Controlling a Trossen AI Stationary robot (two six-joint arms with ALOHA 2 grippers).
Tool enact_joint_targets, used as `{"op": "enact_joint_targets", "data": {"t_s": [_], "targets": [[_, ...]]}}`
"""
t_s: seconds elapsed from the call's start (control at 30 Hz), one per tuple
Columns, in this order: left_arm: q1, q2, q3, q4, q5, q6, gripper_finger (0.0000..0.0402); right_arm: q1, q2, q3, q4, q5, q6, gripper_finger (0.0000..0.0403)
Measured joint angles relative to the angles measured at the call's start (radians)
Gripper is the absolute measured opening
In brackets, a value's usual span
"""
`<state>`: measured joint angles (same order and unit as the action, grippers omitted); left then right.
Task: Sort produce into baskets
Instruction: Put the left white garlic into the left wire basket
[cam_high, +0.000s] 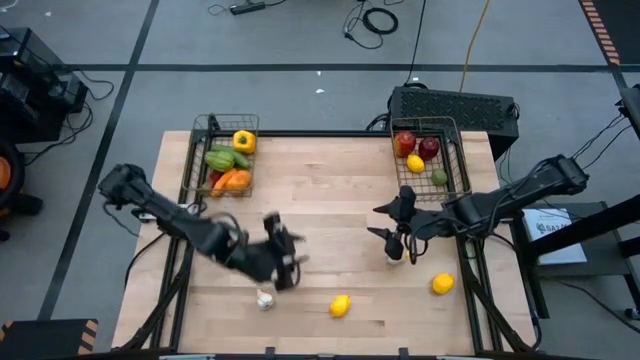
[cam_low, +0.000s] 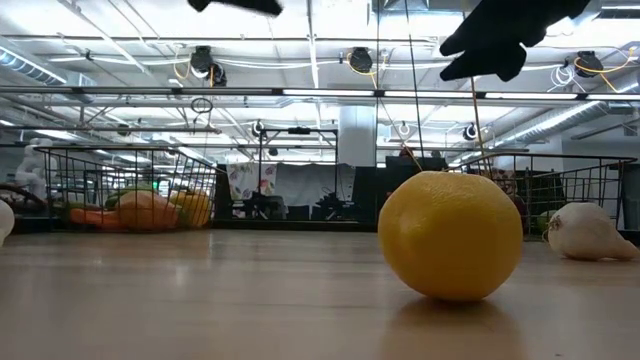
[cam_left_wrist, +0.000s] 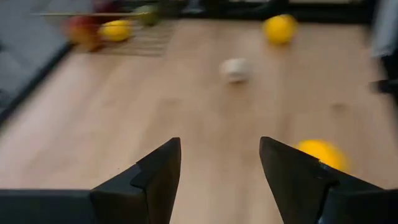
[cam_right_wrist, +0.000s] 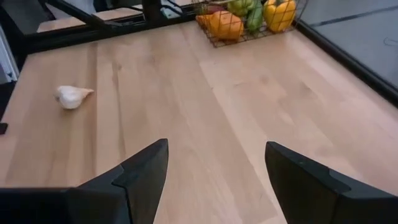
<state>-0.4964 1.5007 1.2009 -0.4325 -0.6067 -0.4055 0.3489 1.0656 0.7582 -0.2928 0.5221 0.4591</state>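
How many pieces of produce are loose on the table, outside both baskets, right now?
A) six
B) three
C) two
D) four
D: the high view shows two lemons and two garlic bulbs on the bare wood, while everything else sits in the left basket or the right basket.

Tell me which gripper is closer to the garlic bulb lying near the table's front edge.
Left. The left gripper is moving, partly open, high above the table on that garlic bulb's side. The right gripper, also open, is well across the table, near the other garlic by the fruit basket.
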Motion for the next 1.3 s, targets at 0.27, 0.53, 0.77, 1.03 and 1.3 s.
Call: {"op": "enact_joint_targets", "data": {"t_s": [0.27, 0.53, 0.77, 1.03, 1.3], "targets": [[-0.104, 0.187, -0.017, 0.264, 0.109, -0.038, 0.0226, 0.0, 0.021, 0.0, 0.068, -0.004, -0.003, 0.0258], [-0.263, 0.166, -0.015, -0.094, 0.238, -0.094, 0.0225, 0.021, 0.022, 0.0, 0.096, -0.008, 0.001, 0.0258], [-0.344, 0.166, -0.015, -0.272, 0.255, -0.3, 0.0248, 0.026, 0.022, 0.0, 0.1, -0.003, 0.001, 0.0258], [-0.408, 0.169, -0.097, -0.311, 0.264, -0.321, 0.0318, 0.026, 0.022, 0.0, 0.093, -0.001, -0.001, 0.0258], [-0.407, 0.17, -0.194, -0.171, 0.228, -0.241, 0.0322, 0.026, 0.022, 0.0, 0.092, -0.003, -0.018, 0.0258]]}}
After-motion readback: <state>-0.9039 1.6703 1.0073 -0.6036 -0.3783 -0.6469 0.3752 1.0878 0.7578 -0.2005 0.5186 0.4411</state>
